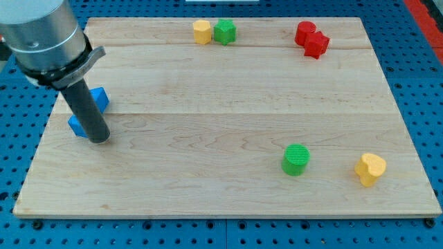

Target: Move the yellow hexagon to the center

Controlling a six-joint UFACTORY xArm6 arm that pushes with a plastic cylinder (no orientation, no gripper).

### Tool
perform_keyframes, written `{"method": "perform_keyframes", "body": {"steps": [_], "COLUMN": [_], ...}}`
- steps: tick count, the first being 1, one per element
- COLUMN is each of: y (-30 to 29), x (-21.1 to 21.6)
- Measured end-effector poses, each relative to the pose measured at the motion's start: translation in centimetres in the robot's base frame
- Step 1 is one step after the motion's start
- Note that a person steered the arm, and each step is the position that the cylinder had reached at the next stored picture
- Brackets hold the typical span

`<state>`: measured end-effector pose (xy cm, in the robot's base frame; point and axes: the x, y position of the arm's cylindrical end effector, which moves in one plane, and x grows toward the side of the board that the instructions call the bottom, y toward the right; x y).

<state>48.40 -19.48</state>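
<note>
Rod at the board's left, yellow hexagon far off at the top edge.

The wooden board (228,131) lay on blue pegboard (422,83), its middle bare. My tip (100,140) stood at the view's left, the rod hiding part of two blue blocks (101,97) of unclear shape; it had no jaws. The yellow hexagon (201,32) stood just beside a green block (225,31) near the top edge. The red blocks (311,39), green cylinder (296,159) and yellow heart (371,169) sat rightward.
</note>
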Motion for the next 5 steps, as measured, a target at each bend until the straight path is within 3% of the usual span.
{"method": "perform_keyframes", "body": {"steps": [2,3,4,5], "y": [0.6,9.3,10.6,6.7], "x": [-3.1,-8.6,-16.2,-20.4]}}
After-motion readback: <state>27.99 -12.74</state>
